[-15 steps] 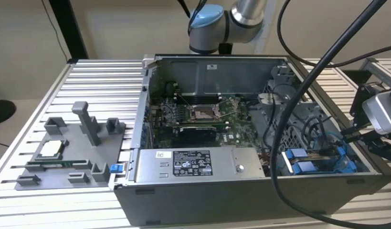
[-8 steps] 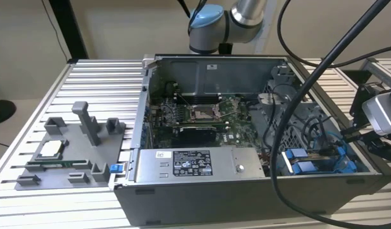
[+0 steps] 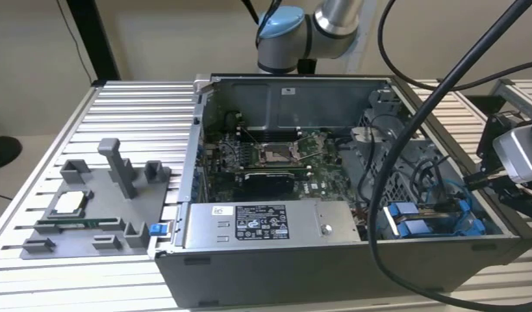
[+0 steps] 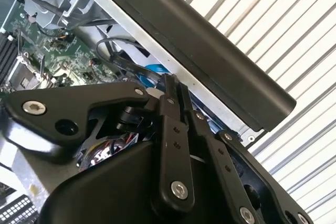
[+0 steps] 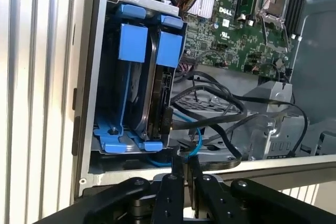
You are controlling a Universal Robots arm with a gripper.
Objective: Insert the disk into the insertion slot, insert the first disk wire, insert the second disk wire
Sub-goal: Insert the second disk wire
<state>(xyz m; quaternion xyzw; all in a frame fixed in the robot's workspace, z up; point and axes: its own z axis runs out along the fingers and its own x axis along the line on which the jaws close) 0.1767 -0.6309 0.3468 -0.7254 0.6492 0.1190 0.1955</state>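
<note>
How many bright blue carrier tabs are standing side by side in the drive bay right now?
2. In the first wrist view, one blue tab sits nearer the case's outer wall, the other beside it on the motherboard side, on the disk. Others may be hidden below.

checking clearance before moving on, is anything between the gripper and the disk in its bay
Only cables. In the first wrist view the gripper sits outside the case edge, and black and blue wires loop across the gap beside the disk, which already stands in the blue-railed insertion slot.

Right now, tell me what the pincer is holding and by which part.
It cannot be told. The pincer sits at the black cables beside the disk, which stands in the insertion slot; a grip on a cable is not clear.
</note>
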